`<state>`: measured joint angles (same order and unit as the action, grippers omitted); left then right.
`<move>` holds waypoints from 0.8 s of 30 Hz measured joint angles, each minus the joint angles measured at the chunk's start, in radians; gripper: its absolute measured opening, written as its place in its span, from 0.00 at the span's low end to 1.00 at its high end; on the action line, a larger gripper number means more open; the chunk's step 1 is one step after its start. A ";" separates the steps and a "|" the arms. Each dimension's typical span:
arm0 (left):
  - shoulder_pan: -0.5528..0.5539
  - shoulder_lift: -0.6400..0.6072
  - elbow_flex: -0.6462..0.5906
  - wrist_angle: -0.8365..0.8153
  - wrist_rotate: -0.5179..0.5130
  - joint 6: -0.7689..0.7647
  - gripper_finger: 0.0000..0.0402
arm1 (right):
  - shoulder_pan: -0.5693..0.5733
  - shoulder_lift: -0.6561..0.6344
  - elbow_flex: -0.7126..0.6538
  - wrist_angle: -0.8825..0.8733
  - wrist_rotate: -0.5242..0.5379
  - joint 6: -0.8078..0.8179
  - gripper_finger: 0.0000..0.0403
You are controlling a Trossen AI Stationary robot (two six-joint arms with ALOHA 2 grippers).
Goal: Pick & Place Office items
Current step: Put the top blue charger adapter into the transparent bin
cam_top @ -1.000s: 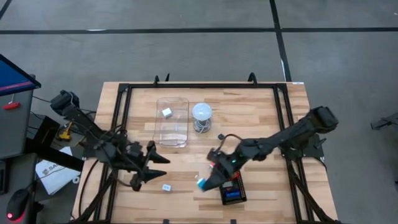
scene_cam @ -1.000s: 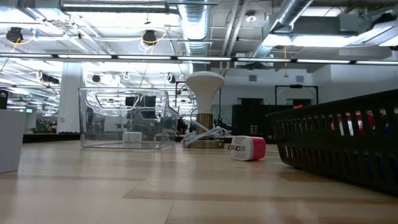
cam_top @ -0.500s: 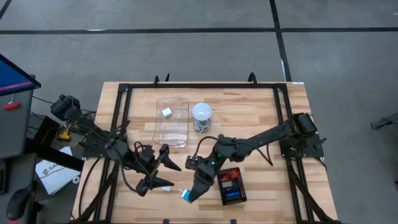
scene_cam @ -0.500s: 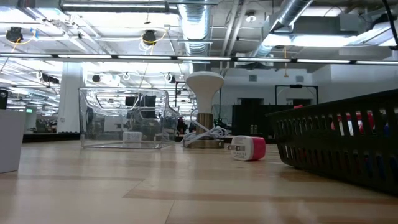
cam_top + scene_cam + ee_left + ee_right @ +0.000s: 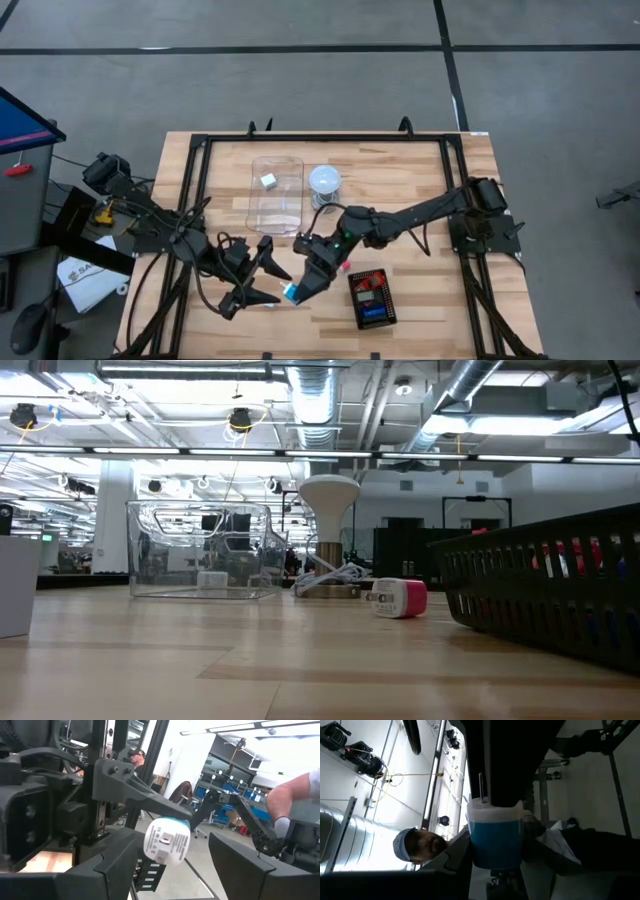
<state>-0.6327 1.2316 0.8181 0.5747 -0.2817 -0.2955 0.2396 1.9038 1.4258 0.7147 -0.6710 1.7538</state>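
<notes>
Office items appear in several places in the high view. A blue-and-white block [image 5: 290,292] sits clamped in the right gripper [image 5: 292,291], held above the front middle of the wooden table [image 5: 420,190]. The left gripper [image 5: 272,285] is just beside it, its two fingers spread wide around nothing, one tip on each side of the block's near end. A white block [image 5: 268,181] lies inside the clear box [image 5: 277,195] at the back of the table. Red and blue pieces [image 5: 370,296] fill the black tray [image 5: 353,300], which stands just to the right of the right gripper. A round white lamp [image 5: 324,182] stands beside the clear box.

Low view: no gripper shows. A red-and-white plug block [image 5: 399,598] lies on the table between the lamp [image 5: 329,500] and the black tray [image 5: 520,585]. The clear box [image 5: 200,550] stands to the left with a white block [image 5: 211,580] in it. Red pieces [image 5: 566,556] show through the tray's slots.

Left wrist view: the left gripper's dark fingers [image 5: 117,865] stand well apart. The blue-and-white block [image 5: 166,840] hangs between them, white labelled face toward the camera, carried by the right arm's fingers behind it. A person stands in the room beyond.

Right wrist view: the block [image 5: 495,837] is pinched between the right gripper's own fingers, blue body with a white end. A person's head shows behind.
</notes>
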 joint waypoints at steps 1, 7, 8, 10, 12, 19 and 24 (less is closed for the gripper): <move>0.000 0.000 0.000 0.002 0.000 0.000 0.61 | -0.002 0.000 0.000 0.000 -0.002 0.000 0.30; 0.023 0.000 0.000 0.002 0.000 0.000 0.61 | -0.021 0.000 0.000 -0.007 -0.006 0.000 0.30; 0.027 0.000 0.000 0.002 0.000 0.000 0.61 | -0.024 0.000 0.000 -0.007 -0.006 0.000 0.30; 0.035 0.000 0.000 0.002 0.006 0.000 0.62 | -0.028 0.000 0.000 -0.008 -0.006 0.000 0.30; 0.044 0.000 0.000 0.002 0.020 0.000 0.62 | -0.032 0.000 0.000 -0.008 -0.006 0.000 0.30; 0.054 0.000 0.000 0.001 0.061 0.000 0.58 | -0.045 0.000 0.000 -0.007 0.000 0.000 0.30; 0.054 0.000 0.000 0.001 0.062 0.001 0.54 | -0.047 0.000 0.000 -0.007 0.010 0.000 0.30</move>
<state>-0.5783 1.2312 0.8181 0.5758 -0.2199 -0.2940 0.1926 1.9034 1.4258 0.7074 -0.6607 1.7542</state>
